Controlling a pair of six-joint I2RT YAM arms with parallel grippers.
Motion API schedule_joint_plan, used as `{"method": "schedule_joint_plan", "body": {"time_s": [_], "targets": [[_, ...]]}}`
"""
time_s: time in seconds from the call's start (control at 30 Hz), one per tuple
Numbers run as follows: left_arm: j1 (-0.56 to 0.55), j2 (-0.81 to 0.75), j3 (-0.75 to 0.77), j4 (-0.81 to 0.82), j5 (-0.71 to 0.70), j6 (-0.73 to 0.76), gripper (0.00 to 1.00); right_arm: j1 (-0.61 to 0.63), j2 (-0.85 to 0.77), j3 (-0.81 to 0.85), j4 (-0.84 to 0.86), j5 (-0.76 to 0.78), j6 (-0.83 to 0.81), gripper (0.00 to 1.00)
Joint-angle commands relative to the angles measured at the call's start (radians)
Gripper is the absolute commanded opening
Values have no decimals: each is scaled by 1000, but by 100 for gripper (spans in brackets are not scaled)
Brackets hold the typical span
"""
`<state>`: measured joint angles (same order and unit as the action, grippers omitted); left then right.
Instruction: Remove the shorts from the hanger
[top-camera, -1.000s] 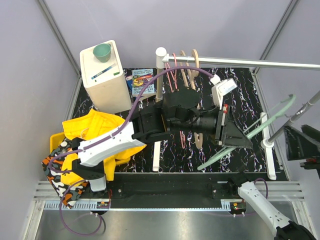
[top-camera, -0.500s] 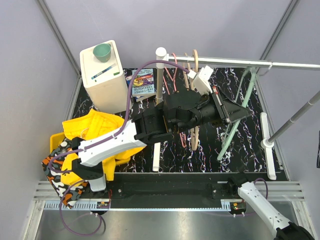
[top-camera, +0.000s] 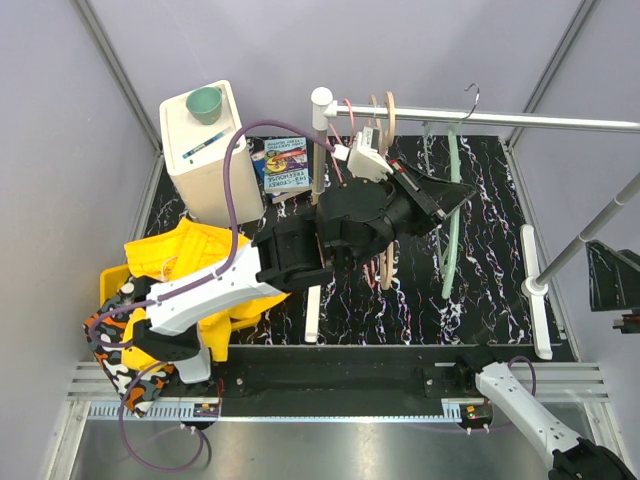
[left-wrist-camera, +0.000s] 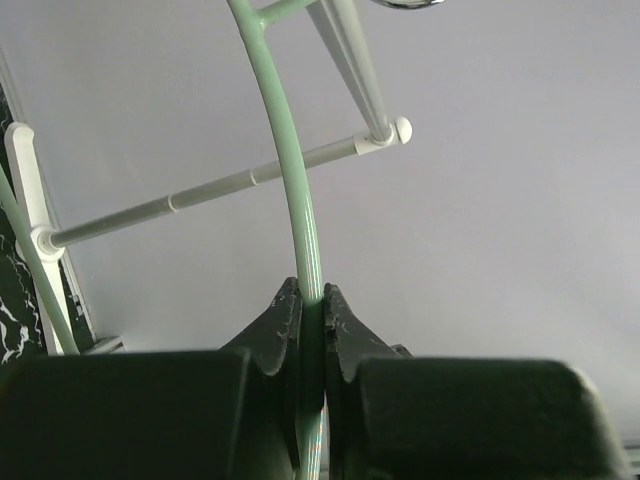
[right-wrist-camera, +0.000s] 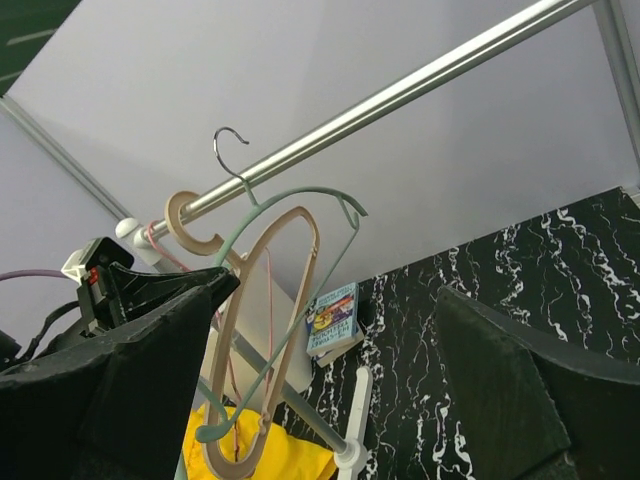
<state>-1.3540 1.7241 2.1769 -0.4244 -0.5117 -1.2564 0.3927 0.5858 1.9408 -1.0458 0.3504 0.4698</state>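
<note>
Now the left gripper (left-wrist-camera: 312, 305) clamps the pale green plastic hanger (left-wrist-camera: 298, 195). The right gripper (right-wrist-camera: 335, 290) gapes wide, empty. Print on the colourful paperback book (top-camera: 285, 165) is partly readable.

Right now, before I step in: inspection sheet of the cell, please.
Surface: black marbled mat.
Job's things: green hanger bare, hook at the rail; yellow shorts heaped at left, off the hanger.
Clutter: camouflage garment, book, white box with green cup, wooden hangers on rail.
End effectors: left end effector shut on green hanger; right end effector open, holding nothing.
Cables: purple cable arching above the mat, slack loop at near edge.
Surroundings: plain walls.
</note>
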Motion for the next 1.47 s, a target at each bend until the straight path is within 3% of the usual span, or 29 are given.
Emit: {"method": "schedule_joint_plan", "body": {"time_s": [0.0,0.23,0.63,0.9,1.07,1.23,1.3,1.37,1.43], "targets": [[6,-78,-49,38,-94,-74,0,3,32,-26,-14,-34,16,100],[0,-101,-104,36,-76,-67,3,2,29,-95,-49,-53,65,100],[-20,-173,-197,95,-27,100,66,3,-1,-275,-115,-48,300,100],[-33,-250,-253,121,136,314,73,3,25,-370,-290,-56,512,100],[-60,-299,-272,130,242,463,78,3,6,-493,-324,-108,563,100],[-146,-412,-348,121,156,656,86,3,-37,-565,-293,-110,592,100],[-169,-461,-428,121,134,683,89,3,-37,-582,-292,-116,604,100],[-175,-541,-488,104,112,712,99,3,-24,-615,-284,-158,599,100],[-209,-625,-557,82,34,733,99,3,-27,-635,-263,-188,606,100]]}}
